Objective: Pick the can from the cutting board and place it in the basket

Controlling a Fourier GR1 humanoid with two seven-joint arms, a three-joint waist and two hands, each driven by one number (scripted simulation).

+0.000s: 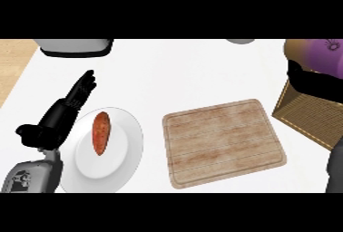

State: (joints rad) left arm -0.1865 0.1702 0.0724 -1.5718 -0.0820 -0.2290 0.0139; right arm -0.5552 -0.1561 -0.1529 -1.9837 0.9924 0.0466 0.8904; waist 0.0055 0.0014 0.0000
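Note:
The purple can (320, 55) is at the far right, above the woven brown basket (303, 118). My right hand (315, 84) is curled round the can's lower part and hides it. The wooden cutting board (224, 142) lies in the middle of the counter with nothing on it. At the left, my left hand (70, 106) rests open with its fingers pointing up, beside a white plate.
A white plate (127, 152) with a reddish-brown sausage-like food (100, 132) sits left of the board. A grey and white appliance (74, 46) stands at the back left. Part of a grey round object (240, 41) shows at the back edge. Wooden floor shows beyond the counter's left edge.

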